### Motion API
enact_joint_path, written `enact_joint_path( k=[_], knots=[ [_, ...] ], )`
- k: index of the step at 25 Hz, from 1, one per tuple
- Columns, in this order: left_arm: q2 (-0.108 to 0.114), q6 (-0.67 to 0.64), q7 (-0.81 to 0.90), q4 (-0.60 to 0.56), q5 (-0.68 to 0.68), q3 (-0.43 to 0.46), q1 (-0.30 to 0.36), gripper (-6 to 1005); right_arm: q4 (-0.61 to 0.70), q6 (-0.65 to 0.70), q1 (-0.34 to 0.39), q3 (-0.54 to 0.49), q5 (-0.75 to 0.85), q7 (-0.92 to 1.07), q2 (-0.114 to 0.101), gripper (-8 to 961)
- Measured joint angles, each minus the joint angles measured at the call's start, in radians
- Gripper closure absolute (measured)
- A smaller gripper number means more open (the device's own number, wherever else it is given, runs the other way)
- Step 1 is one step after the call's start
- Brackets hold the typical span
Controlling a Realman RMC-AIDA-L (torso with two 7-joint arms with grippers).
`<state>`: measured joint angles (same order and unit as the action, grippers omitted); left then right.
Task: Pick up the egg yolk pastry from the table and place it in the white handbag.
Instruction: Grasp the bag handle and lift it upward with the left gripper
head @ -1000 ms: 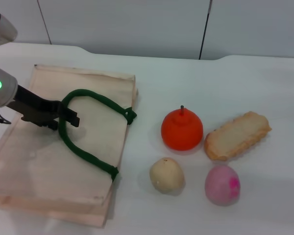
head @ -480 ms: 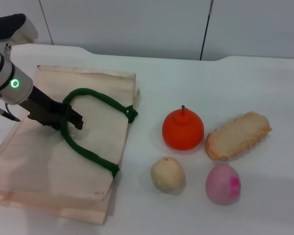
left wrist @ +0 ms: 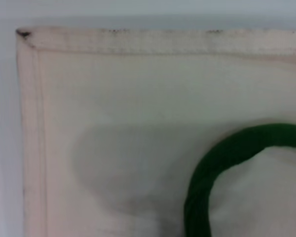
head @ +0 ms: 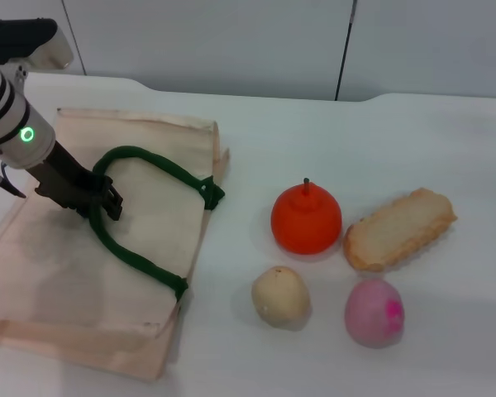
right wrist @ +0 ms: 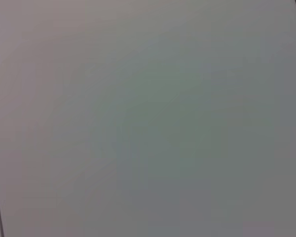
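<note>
The egg yolk pastry (head: pixel 280 296), a small pale beige ball, lies on the white table in front of the orange fruit. The white handbag (head: pixel 58 273) lies flat at the left, with its dark green rope handle (head: pixel 140 260) looped on top. My left gripper (head: pixel 106 198) is over the bag and closing on the far-left part of the handle. The left wrist view shows the bag's cloth corner (left wrist: pixel 113 98) and a curve of the handle (left wrist: pixel 222 163). My right gripper is out of view; its wrist view shows only a plain grey surface.
An orange fruit (head: pixel 306 219) stands right of the bag. A long toasted bread slice (head: pixel 399 229) lies at the right, and a pink egg-shaped ball (head: pixel 374 313) lies in front of it. A grey wall closes the table's back edge.
My left gripper has moved slightly down and left with the green handle. The handle and the bag's right edge have shifted left with it. The food items have not moved.
</note>
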<state>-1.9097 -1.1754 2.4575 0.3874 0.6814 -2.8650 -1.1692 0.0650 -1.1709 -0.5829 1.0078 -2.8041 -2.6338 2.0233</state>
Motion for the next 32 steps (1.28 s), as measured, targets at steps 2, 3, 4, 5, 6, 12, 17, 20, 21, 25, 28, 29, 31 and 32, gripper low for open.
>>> enact_joint_path(
  k=[2,3,4,5,6,12,17,20,21,25,28,29,31,32],
  knots=[
    [0.002,0.001,0.006,-0.001,0.011,0.000,-0.009,412,0.000,-0.001,0.000,0.000,0.000,0.000,0.000,75],
    [0.003,0.001,0.007,-0.001,0.015,0.000,-0.014,425,0.000,-0.001,0.000,0.000,0.000,0.000,0.000,75],
    [0.004,0.002,0.008,-0.001,0.018,0.000,-0.018,437,0.000,-0.001,0.000,0.001,0.000,0.000,0.000,75],
    [0.005,0.003,0.009,-0.001,0.020,0.000,-0.022,450,0.001,-0.001,0.000,0.002,0.000,0.001,0.000,75],
    [0.006,0.005,0.010,-0.001,0.027,0.000,-0.029,454,0.001,-0.002,0.000,0.002,0.000,0.001,0.000,75],
    [0.008,0.026,0.009,-0.016,0.039,0.001,-0.034,547,0.001,-0.007,0.000,0.003,0.000,0.008,0.001,75],
    [0.011,0.056,0.016,-0.043,0.051,0.001,-0.032,720,0.001,-0.021,0.000,0.000,0.000,0.016,0.002,75],
    [0.013,0.081,0.025,-0.062,0.060,0.001,-0.029,767,-0.001,-0.026,0.000,0.000,0.000,0.016,0.001,76],
    [0.013,0.091,0.031,-0.068,0.062,0.001,-0.028,783,-0.001,-0.028,0.000,0.000,-0.001,0.016,0.002,76],
    [0.014,0.119,0.039,-0.072,0.062,0.001,-0.024,809,-0.001,-0.028,0.000,0.000,-0.001,0.016,0.002,76],
    [0.011,0.130,0.040,-0.073,0.057,0.001,-0.023,825,-0.004,-0.028,0.000,0.000,-0.001,0.016,0.002,76],
    [0.010,0.131,0.039,-0.073,0.056,0.002,-0.022,829,-0.004,-0.028,0.000,0.000,-0.001,0.016,0.002,76],
    [0.007,0.133,0.036,-0.073,0.055,0.002,-0.022,839,-0.005,-0.028,0.000,0.000,-0.001,0.016,0.001,76],
    [0.006,0.134,0.034,-0.073,0.055,0.002,-0.022,844,-0.005,-0.028,0.000,0.000,-0.001,0.016,0.000,76]
  ],
)
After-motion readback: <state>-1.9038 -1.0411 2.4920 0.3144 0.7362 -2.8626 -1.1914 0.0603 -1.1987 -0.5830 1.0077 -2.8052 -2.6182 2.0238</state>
